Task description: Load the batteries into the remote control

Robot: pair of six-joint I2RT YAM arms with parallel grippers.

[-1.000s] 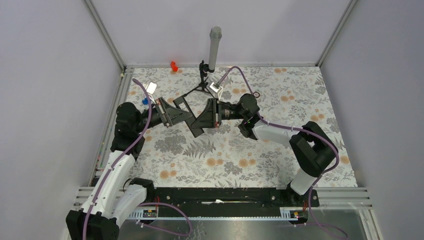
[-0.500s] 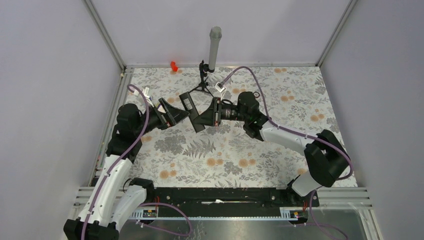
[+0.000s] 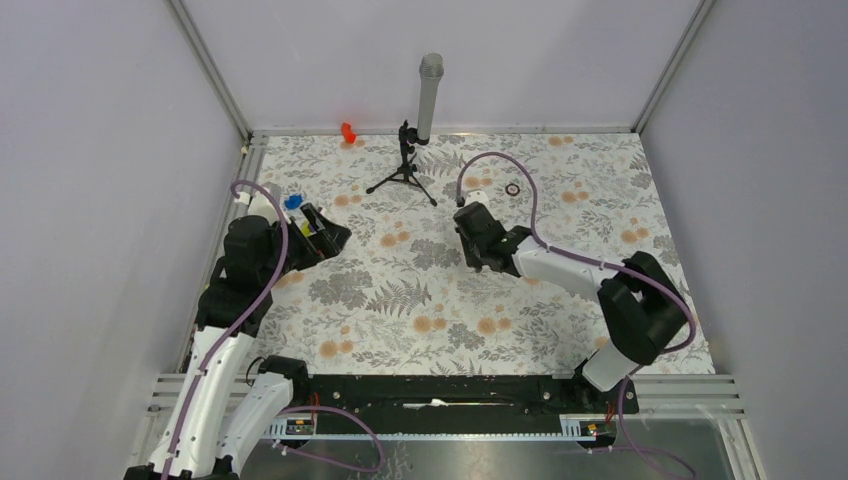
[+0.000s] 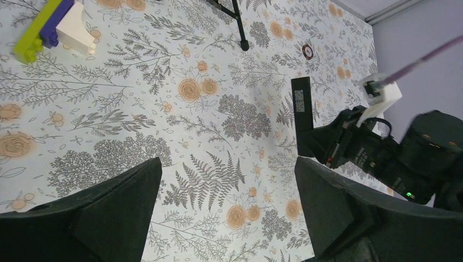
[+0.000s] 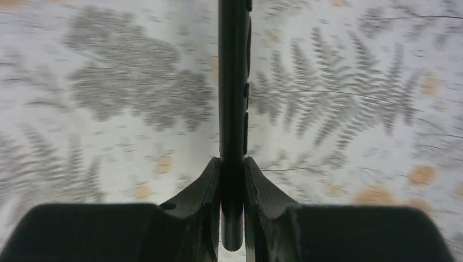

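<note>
Clamped edge-on at one end by right jaws, the remote control (image 5: 233, 82) could seemingly be levered loose; left jaws apart.

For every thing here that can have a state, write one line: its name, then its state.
Left end effector: open, holding nothing.
Right end effector: shut on the remote control.
Remote control: clamped at one end between the fingers.
Tripod stand: upright on its legs.

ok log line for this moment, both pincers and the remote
left pincer: open, empty | right pincer: shut on remote control, held edge-on | batteries: not made out
</note>
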